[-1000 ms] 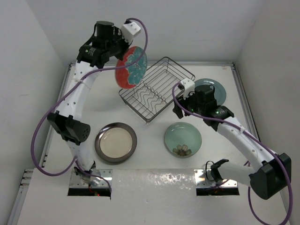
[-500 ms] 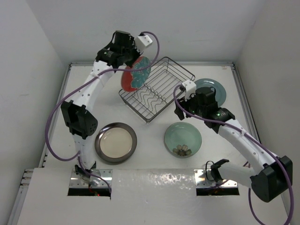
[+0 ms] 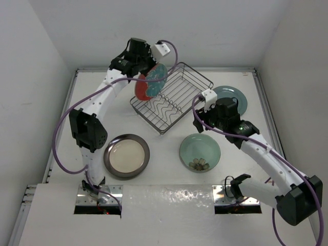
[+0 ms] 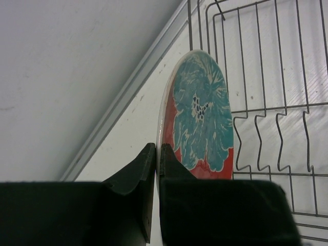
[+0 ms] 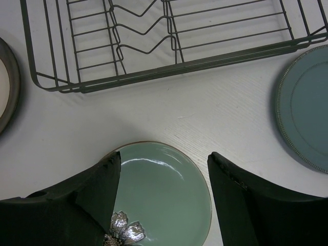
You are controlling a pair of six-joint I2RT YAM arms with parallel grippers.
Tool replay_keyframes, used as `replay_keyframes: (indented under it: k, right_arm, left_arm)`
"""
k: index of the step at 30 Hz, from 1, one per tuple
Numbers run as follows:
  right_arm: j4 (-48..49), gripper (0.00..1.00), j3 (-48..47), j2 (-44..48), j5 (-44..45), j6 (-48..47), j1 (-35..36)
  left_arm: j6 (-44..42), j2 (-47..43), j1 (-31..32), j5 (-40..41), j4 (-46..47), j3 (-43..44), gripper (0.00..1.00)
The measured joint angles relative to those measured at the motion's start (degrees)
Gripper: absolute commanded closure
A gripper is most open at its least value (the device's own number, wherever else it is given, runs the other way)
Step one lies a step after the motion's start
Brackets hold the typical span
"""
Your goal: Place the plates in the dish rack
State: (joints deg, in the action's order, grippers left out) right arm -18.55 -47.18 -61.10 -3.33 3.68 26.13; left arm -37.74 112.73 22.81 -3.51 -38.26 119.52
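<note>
Table (image 3: 169, 177) carries your dish rack (image 3: 177, 100) at its far middle. Flat on the table beside the rack lie the cream plate (image 3: 126, 155), the pale green plate (image 3: 200, 152) and the grey-teal plate (image 3: 239, 97). Your left gripper (image 4: 157, 149) is clamped on the rim of the red plate (image 4: 202, 118), held on edge over the rack's left corner. Your right gripper (image 5: 164, 156) hangs spread wide above the pale green plate, holding nothing.
</note>
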Motion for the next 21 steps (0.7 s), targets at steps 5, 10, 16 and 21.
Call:
replay_keyframes:
  k: [5, 10, 16, 21]
  right_arm:
    - [-0.2, 0.31, 0.1, 0.3, 0.4, 0.0, 0.0]
    - [-0.8, 0.31, 0.3, 1.0, 0.9, 0.0, 0.0]
    - [-1.2, 0.27, 1.0, 1.6, 1.7, 0.2, 0.0]
    - [-1.9, 0.21, 0.9, 0.4, 2.0, 1.5, 0.0]
  left_arm:
    - [-1.4, 0.1, 1.2, 0.0, 2.6, -5.3, 1.0]
    - [-1.7, 0.5, 2.7, 0.9, 2.6, -7.2, 1.0]
    - [-0.6, 0.6, 2.8, 1.3, 4.2, -8.9, 0.85]
    - [1.8, 1.0, 2.8, 1.1, 3.9, -7.3, 0.48]
